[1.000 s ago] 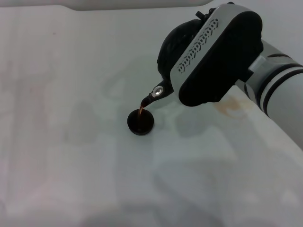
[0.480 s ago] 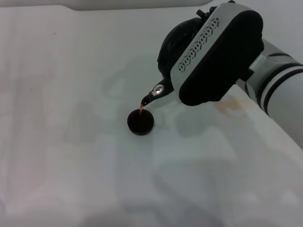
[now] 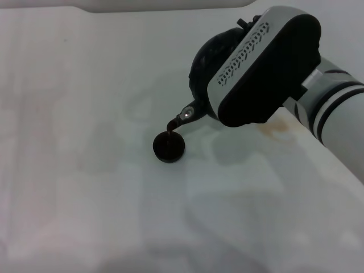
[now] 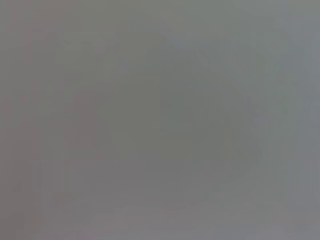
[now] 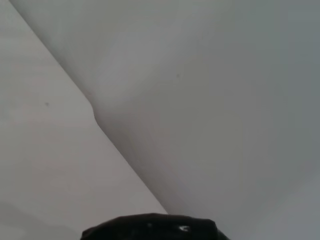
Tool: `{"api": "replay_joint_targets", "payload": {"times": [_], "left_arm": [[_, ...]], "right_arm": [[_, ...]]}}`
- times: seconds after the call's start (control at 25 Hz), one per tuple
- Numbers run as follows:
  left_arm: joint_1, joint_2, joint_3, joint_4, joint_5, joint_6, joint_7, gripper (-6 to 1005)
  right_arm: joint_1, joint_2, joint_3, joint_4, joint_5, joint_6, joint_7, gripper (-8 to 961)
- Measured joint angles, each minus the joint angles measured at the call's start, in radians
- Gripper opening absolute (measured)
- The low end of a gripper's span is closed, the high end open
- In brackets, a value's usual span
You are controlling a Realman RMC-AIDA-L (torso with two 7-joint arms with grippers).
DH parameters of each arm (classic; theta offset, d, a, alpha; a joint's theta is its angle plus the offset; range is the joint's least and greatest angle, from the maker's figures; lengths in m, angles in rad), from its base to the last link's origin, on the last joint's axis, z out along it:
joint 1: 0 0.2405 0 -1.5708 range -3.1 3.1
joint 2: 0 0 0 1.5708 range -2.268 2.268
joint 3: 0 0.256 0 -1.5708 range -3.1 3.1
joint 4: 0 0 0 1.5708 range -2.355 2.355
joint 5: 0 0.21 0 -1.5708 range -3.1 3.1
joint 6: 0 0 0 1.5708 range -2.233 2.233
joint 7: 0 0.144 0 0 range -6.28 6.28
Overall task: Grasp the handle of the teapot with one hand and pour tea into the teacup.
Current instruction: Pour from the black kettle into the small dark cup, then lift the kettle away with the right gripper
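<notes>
Pale grey-white and faintly mottled, the counter fills most of the head view and carries a faint yellowish ring stain just beyond the teacup's right-hand neighbourhood, under the arm. Over it from the right reaches the right arm, its grey and black wrist housing lying across the top of the teapot and hiding the handle entirely; the right gripper sits somewhere under that housing, and whether its fingers are apart or clamped on the handle cannot be told from any view. The teapot, black and round-bodied, hangs above the counter, up and to the right of the teacup, tipped so that its spout with the pale metallic spot slants down toward the cup. A short thread of reddish-brown tea runs from the spout tip into the teacup at its far side. The teacup stands upright on the counter, small, dark and round, directly below the spout's end. The right wrist view shows only a dark curved edge of the teapot against pale surfaces. The left wrist view is a blank grey field, and the left gripper shows nowhere.
</notes>
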Motion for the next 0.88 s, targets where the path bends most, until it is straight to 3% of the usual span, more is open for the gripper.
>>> {"api": "replay_joint_targets", "payload": {"times": [0.6, 0.88], "left_arm": [[0.000, 0.000, 0.000, -0.006, 0.001, 0.006, -0.001, 877], [0.002, 0.000, 0.000, -0.006, 0.003, -0.001, -0.003, 877]], "right_arm": [[-0.017, -0.005, 0.031, -0.008, 0.072, -0.012, 0.088, 144], [-0.082, -0.007, 0.109, -0.033, 0.147, -0.056, 0.121, 157]]}}
